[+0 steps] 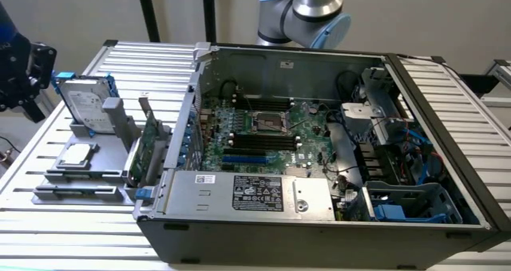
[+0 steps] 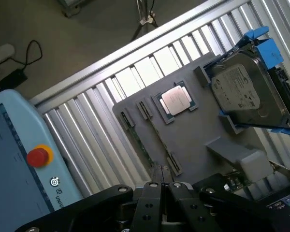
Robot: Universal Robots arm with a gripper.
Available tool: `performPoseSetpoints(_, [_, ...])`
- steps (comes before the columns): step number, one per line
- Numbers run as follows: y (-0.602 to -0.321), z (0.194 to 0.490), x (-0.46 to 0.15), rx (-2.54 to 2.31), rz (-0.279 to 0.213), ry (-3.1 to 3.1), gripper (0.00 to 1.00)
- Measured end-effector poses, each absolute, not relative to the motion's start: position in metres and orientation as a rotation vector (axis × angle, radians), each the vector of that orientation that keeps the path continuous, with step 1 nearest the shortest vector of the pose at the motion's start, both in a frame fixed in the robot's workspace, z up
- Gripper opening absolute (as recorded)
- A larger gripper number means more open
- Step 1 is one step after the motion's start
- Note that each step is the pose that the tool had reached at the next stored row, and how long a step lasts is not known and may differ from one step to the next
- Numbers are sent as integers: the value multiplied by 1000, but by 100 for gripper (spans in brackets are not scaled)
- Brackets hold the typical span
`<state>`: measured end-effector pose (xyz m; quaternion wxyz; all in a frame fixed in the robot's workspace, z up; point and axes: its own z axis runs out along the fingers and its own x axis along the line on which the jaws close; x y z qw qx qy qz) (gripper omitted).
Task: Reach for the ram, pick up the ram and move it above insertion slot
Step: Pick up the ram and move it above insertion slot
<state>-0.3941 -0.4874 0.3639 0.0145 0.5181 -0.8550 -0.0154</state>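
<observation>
The ram is a thin green stick standing on edge between two clips on the grey fixture. In the exterior view the ram lies along the fixture's front edge. My gripper hangs above and off the fixture's edge, apart from the ram, its black fingers pressed together with nothing between them. In the exterior view, the gripper is at the far left, beside the fixture. The insertion slot is one of several parallel black sockets on the motherboard inside the open case.
A silver hard drive with blue rails, a CPU and a green expansion card stand on the same fixture. The case wall rises between the fixture and the motherboard. A blue slot lies beside the black sockets. A teach pendant is nearby.
</observation>
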Motion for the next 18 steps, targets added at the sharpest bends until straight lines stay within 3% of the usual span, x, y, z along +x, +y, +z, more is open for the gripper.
performPoseSetpoints(18, [-487,360,-394,2014,-40,-2367,11])
